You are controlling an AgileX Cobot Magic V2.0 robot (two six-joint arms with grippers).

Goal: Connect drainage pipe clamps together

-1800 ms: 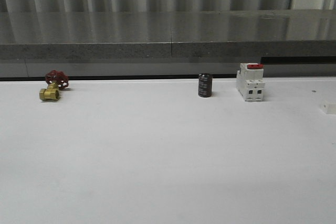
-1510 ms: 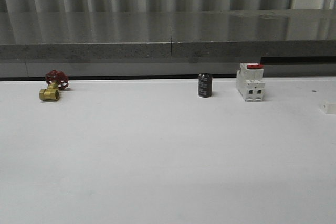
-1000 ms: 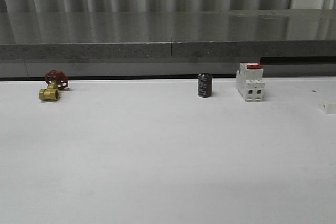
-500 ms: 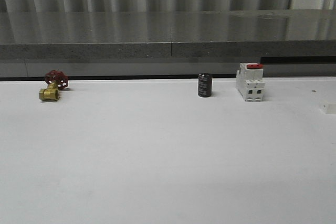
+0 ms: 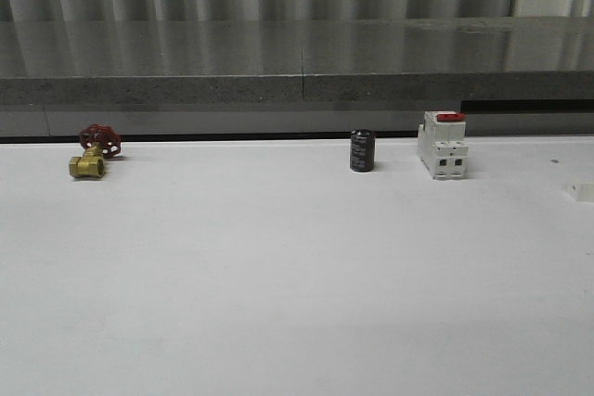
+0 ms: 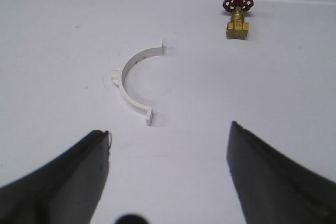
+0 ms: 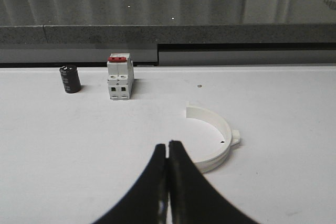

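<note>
Two white half-ring clamps lie apart on a white table [image 5: 278, 266], each in front of a different gripper. Seen from the left wrist, one clamp [image 6: 133, 81] lies flat with its open side turned toward a brass valve [image 6: 239, 16] with a red handwheel. The left gripper [image 6: 168, 145] hangs wide open behind it, its dark fingers [image 6: 73, 177] spread to either side and touching nothing. The valve sits well beyond the clamp, near the table's far edge.

Seen from the right wrist, the other clamp [image 7: 215, 140] lies flat just past the tips of the right gripper [image 7: 168, 156], part of its near end hidden behind them. Those dark fingers [image 7: 152, 187] are pressed together with no gap and nothing between them. The tips do not touch the clamp. A small lug juts from the band's outer curve.

From the front, three items line the table's far edge: the valve [image 5: 95, 150] toward the left corner, then a black cylinder [image 5: 362, 150] and a white breaker [image 5: 443, 145] with a red switch, near each other but not touching, right of centre. The end of a white clamp shows at the right edge. The right wrist view shows the cylinder [image 7: 69, 78] and breaker [image 7: 119, 76] the same way, well beyond the clamp. A grey ledge [image 5: 297, 62] and corrugated wall run behind the table.
</note>
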